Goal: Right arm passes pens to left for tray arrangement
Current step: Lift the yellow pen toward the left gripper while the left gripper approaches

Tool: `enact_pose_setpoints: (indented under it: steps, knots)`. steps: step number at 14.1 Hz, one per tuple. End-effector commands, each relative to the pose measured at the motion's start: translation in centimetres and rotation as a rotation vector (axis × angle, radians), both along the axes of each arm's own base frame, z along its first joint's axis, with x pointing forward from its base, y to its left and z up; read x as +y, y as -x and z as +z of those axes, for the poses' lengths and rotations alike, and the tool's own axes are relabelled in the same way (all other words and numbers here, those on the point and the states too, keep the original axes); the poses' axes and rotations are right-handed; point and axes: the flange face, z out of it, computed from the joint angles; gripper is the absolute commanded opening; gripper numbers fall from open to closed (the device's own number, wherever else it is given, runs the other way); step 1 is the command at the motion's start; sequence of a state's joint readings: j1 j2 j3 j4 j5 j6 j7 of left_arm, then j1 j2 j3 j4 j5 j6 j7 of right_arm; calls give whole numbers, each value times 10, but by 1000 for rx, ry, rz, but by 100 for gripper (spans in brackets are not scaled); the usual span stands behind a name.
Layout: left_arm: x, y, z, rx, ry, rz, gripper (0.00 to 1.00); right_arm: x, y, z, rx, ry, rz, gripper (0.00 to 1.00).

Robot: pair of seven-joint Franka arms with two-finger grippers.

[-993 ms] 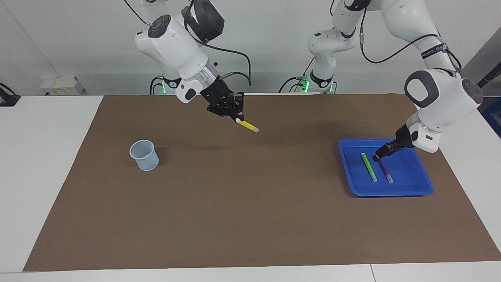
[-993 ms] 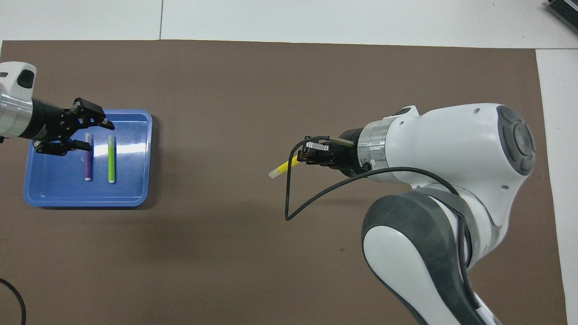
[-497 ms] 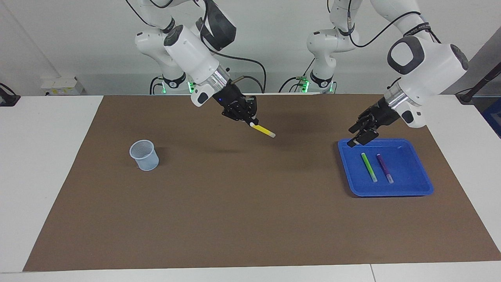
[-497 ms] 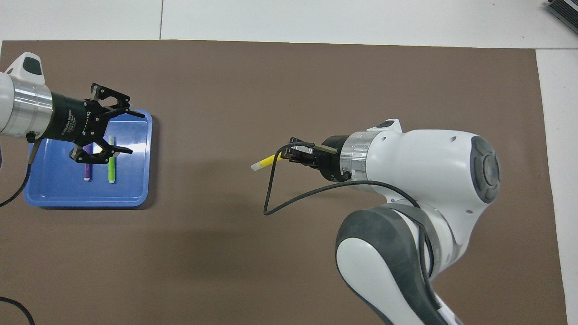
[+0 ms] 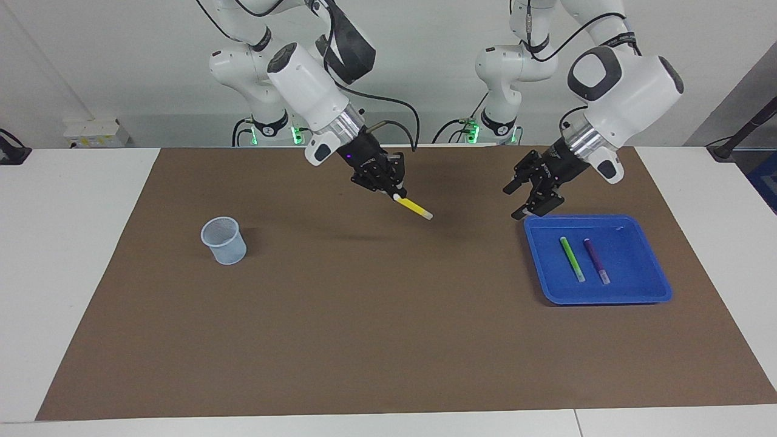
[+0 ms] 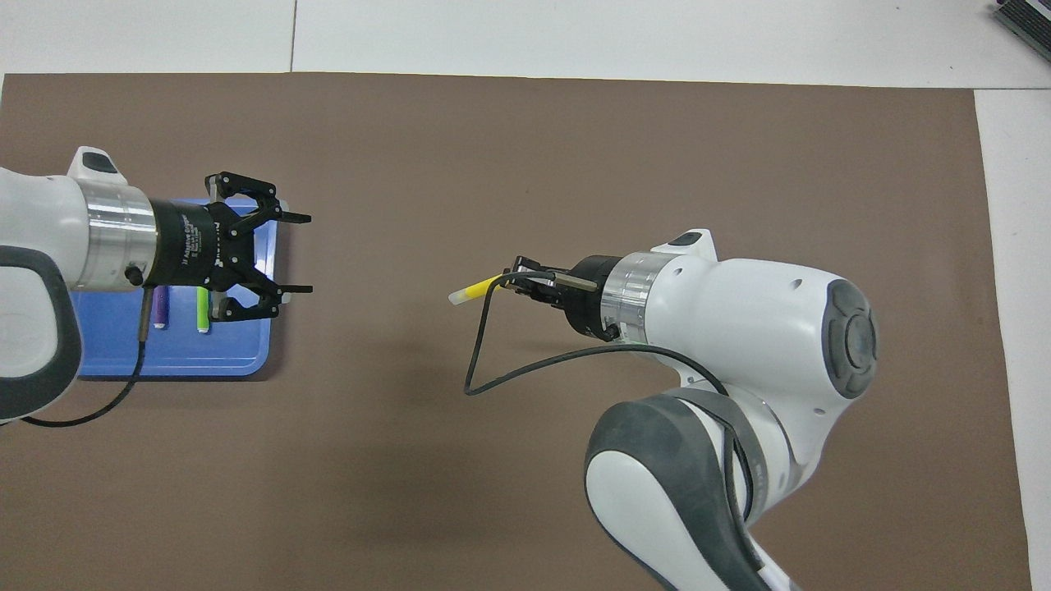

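My right gripper (image 5: 396,192) (image 6: 511,285), with a blue wrist light, is shut on the yellow pen (image 5: 414,207) (image 6: 475,290) and holds it in the air over the mat's middle, its pale end pointing toward the tray. My left gripper (image 5: 517,201) (image 6: 300,254) is open and empty, raised over the tray's edge that faces the right arm's end. The blue tray (image 5: 637,285) (image 6: 176,359) sits at the left arm's end. The green pen (image 5: 572,258) (image 6: 202,313) and purple pen (image 5: 596,260) (image 6: 161,308) lie side by side in it.
A small pale-blue mesh cup (image 5: 224,240) stands on the brown mat (image 5: 364,328) toward the right arm's end. White table (image 5: 67,243) surrounds the mat. A black cable loops from the right wrist (image 6: 484,361).
My left gripper rose out of the tray, leaving the purple pen there, and moved toward the middle, fingers open. My right gripper carried the yellow pen toward the left arm's end.
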State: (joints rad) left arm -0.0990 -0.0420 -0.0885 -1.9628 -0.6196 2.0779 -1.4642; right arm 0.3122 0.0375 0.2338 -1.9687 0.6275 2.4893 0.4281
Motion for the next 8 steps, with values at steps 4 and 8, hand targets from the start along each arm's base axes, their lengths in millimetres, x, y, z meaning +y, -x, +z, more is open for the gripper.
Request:
enact_pose_setpoints:
  steps: [4,8]
  knots:
    - [-63,32,-15,41,37,198,78,-2,6,-2,6,-18,-28,0]
    - [-99,51,-17,72,55,193,77,-2,5,-3,5,-19,-30,0]
